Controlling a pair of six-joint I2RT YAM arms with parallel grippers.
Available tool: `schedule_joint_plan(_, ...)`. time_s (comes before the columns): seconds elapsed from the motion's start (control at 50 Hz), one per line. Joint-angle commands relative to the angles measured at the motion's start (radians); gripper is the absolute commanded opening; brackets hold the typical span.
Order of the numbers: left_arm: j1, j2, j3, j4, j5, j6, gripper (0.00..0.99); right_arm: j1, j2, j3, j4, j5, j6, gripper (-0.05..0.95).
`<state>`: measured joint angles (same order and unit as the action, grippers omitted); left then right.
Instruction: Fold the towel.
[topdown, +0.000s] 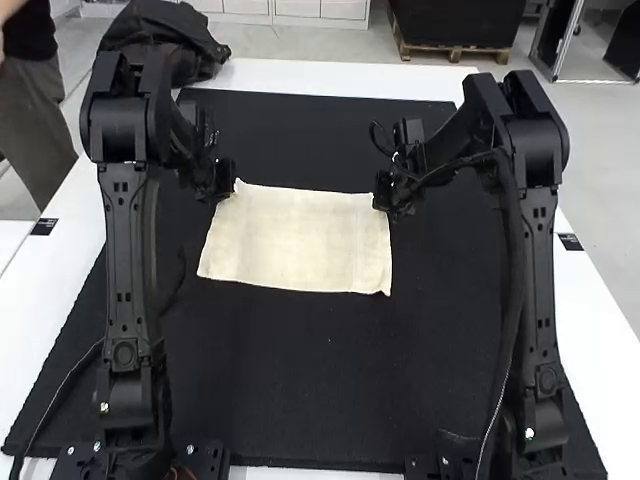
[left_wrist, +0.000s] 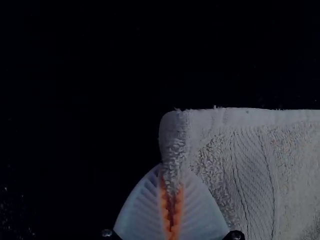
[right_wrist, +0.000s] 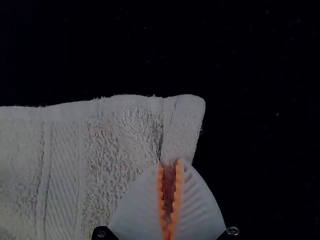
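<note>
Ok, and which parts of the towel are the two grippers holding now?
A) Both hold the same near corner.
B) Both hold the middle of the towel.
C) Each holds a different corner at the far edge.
C: the left gripper and the right gripper each pinch one far corner of the towel.

Beyond the white worktop, a wooden pallet sits on grey floor near white cabinets.
</note>
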<state>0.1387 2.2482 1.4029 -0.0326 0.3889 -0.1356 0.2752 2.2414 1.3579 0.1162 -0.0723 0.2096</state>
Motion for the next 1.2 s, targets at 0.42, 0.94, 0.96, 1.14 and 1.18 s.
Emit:
schedule_joint_plan(0.42,-0.037,-0.196,-0.125,0.020,-0.016,0.025,0.031,0.045,-0.169,-0.118,0.097,-0.029,-0.004,0.00)
schedule_joint_plan(0.94,-0.053,-0.272,-0.202,0.025,-0.016,0.053,0.031,0.021,-0.230,-0.215,0.257,0.051,-0.056,0.00)
schedule_joint_plan(0.96,-0.051,-0.274,-0.205,0.025,-0.016,0.053,0.031,0.018,-0.232,-0.217,0.260,0.051,-0.059,0.00)
schedule_joint_plan(1.14,-0.050,-0.309,-0.234,0.025,-0.016,0.059,0.031,-0.007,-0.266,-0.263,0.303,0.066,-0.082,0.00)
schedule_joint_plan(1.18,-0.050,-0.320,-0.243,0.025,-0.016,0.062,0.031,-0.011,-0.278,-0.272,0.306,0.066,-0.087,0.00)
